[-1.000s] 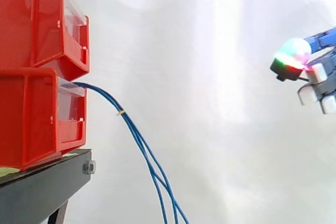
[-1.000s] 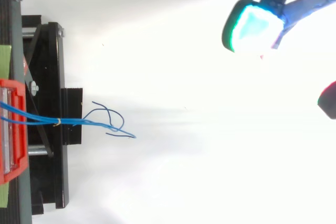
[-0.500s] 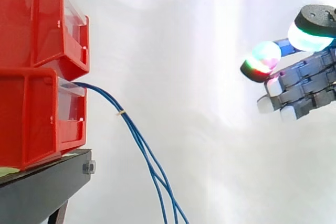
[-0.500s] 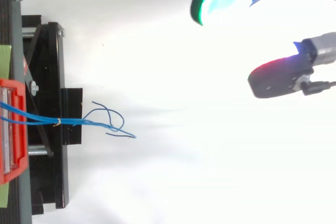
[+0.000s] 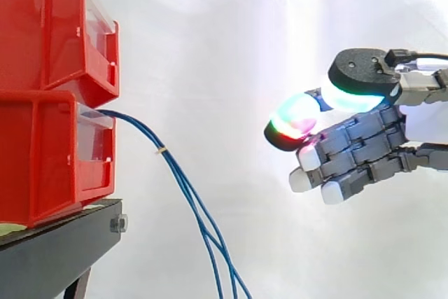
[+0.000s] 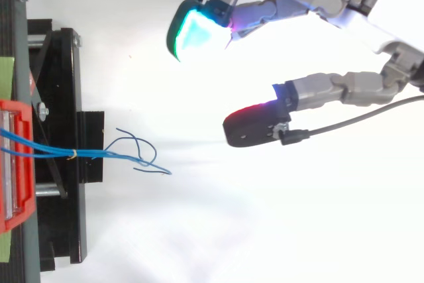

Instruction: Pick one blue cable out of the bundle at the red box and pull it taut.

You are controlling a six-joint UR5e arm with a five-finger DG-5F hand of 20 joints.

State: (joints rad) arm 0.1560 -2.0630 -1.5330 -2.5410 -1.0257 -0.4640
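the red box (image 5: 49,155), the lower one of the two on the black stand (image 5: 56,250), is the landmark here. the blue cables (image 5: 183,183) come out of its open front as one bundle. a small pale tie (image 5: 161,150) holds them together a short way out from the box. from the tie the bundle runs away from the box and steeply down, so its long axis goes from the box mouth down to the bottom edge of the side view. in the top view the cables (image 6: 99,155) leave the box in a nearly straight line, and past the stand their free ends curl apart from each other.

the hand (image 5: 364,146) is well apart from the box, on the far side of the bundle, and in the side view it is higher than the hanging part of the cables. it is wide open and holds nothing: the fingers reach toward the box and the thumb stands clear above them. its pads (image 6: 255,127) point at the box, and the free ends lie between the box and this pad, but nothing touches.

i judge that the hand must go further toward the box and also down, because the cables lie below its line of reach. past the tie the strands separate, so one alone is easier to catch there.
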